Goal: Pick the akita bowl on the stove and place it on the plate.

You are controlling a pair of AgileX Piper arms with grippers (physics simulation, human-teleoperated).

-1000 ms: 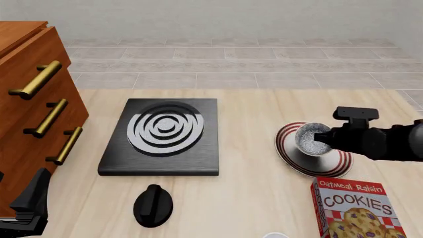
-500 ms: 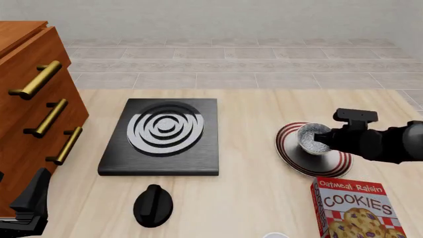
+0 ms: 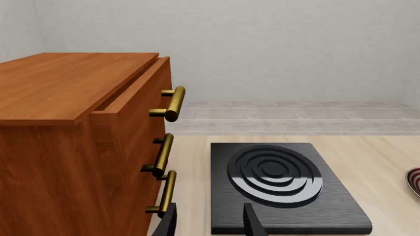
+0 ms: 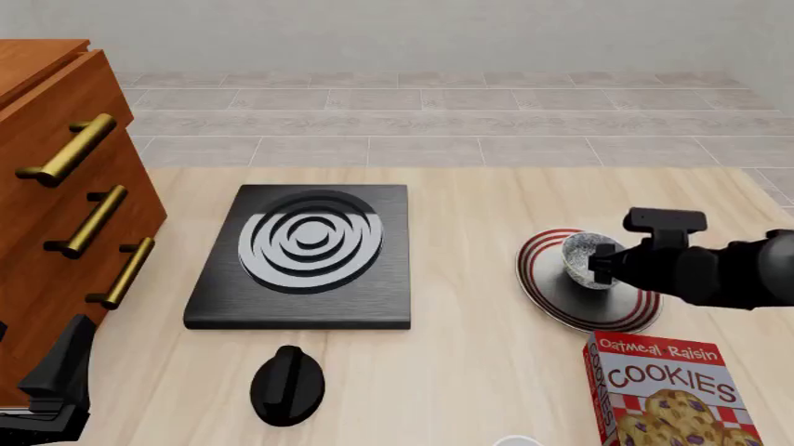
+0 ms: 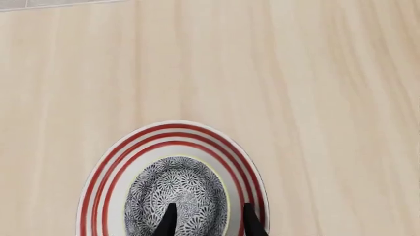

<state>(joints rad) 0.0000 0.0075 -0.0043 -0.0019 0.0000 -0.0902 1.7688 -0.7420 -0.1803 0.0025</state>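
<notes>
At far left stands a wooden drawer chest (image 4: 56, 195); my left pincer (image 3: 210, 222) gapes beside it. The flat black stove (image 4: 304, 260) lies bare. My right pincer (image 4: 602, 265) hides the speckled akita bowl's (image 4: 583, 257) right rim over the red-striped plate (image 4: 559, 295); grip unclear.

The only writing here stands on the red cardboard box with a biscuit picture (image 4: 670, 388) at the table's near right corner: "Oatmeal Raisin" in small white letters, and below it "COOKIES" in large capitals.
</notes>
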